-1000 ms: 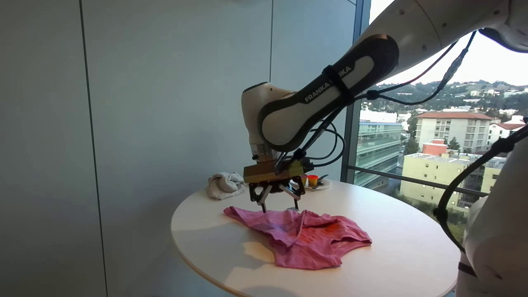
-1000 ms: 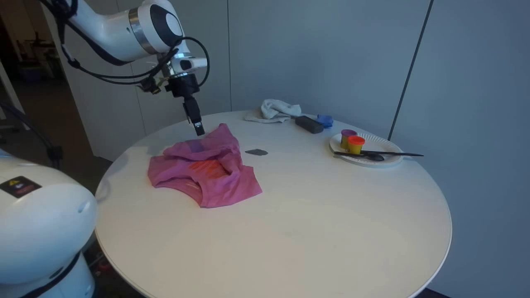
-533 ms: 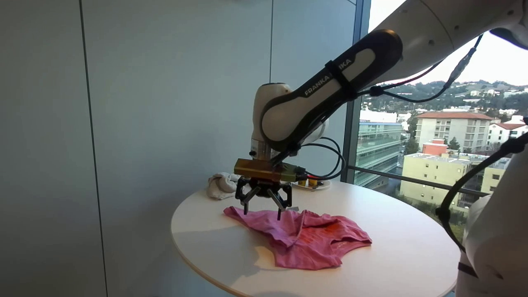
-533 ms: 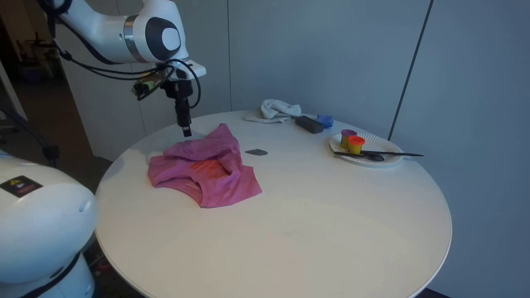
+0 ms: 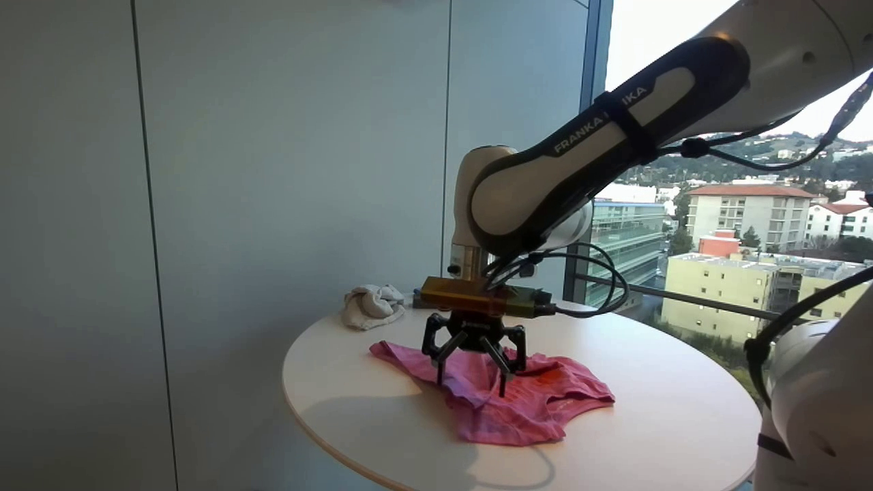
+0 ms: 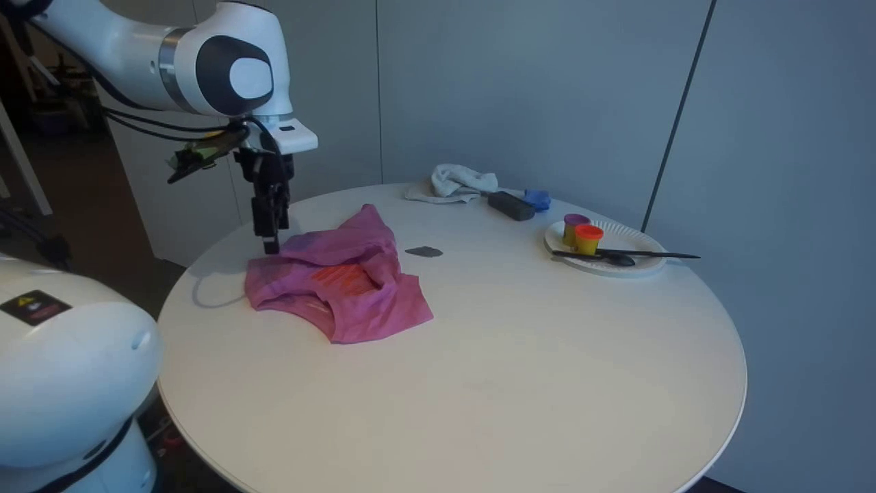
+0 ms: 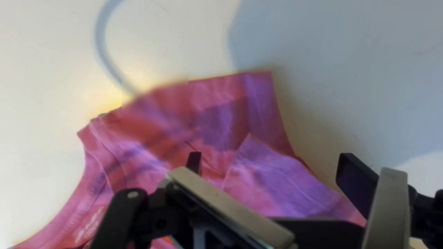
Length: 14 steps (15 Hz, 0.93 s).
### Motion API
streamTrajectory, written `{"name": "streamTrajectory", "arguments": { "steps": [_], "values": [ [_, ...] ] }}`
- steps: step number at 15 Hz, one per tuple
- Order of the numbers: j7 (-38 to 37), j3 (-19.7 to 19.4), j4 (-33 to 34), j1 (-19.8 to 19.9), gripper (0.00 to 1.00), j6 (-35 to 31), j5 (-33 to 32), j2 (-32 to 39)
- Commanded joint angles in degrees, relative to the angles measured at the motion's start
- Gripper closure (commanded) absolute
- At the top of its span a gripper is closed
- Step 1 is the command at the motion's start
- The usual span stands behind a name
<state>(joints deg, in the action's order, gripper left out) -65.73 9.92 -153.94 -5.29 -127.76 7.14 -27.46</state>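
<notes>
A pink garment with purple and orange-red patches lies crumpled and partly folded on the round white table (image 6: 547, 383). Both exterior views show this garment (image 5: 518, 419) (image 6: 356, 305). My gripper (image 5: 471, 389) is low over its near-robot part, pointing down, with the jaws spread wide. From the side, the gripper (image 6: 272, 248) appears at the garment's left edge; whether the fingertips touch the fabric I cannot tell. In the wrist view a folded purple flap of the garment (image 7: 277, 176) shows between the widely parted fingers (image 7: 356, 183), and nothing is held.
A whitish towel (image 6: 462, 181), a dark case (image 6: 511, 205) and a blue crumpled item (image 6: 537, 200) sit along the far edge. A paper plate (image 6: 640, 243) bears two small tubs (image 6: 588, 239) and dark cutlery. A flat grey piece (image 6: 424, 252) lies beside the garment.
My gripper has come down towards the garment and shifted across it, leftward in an exterior view. It has turned somewhat and stayed open. The garment has not moved.
</notes>
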Motion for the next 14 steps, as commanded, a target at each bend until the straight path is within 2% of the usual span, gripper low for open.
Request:
{"name": "streamTrajectory", "arguments": {
  "steps": [1, 8, 9, 11, 14],
  "values": [
    [-0.23, 0.70, -2.34, 1.47, 0.00, -3.61, 0.46, -0.89],
    [-0.71, 0.71, -3.10, 3.74, 0.02, -9.89, -0.28, 1.60],
    [-0.68, 0.57, -3.13, 3.83, 0.23, -10.38, 0.08, 2.05],
    [-0.60, 0.47, -3.24, 3.98, 0.30, -11.54, 0.29, 2.71],
    [-0.66, 0.47, -3.32, 4.04, 0.55, -12.94, 0.32, 3.46]
  ]
}}
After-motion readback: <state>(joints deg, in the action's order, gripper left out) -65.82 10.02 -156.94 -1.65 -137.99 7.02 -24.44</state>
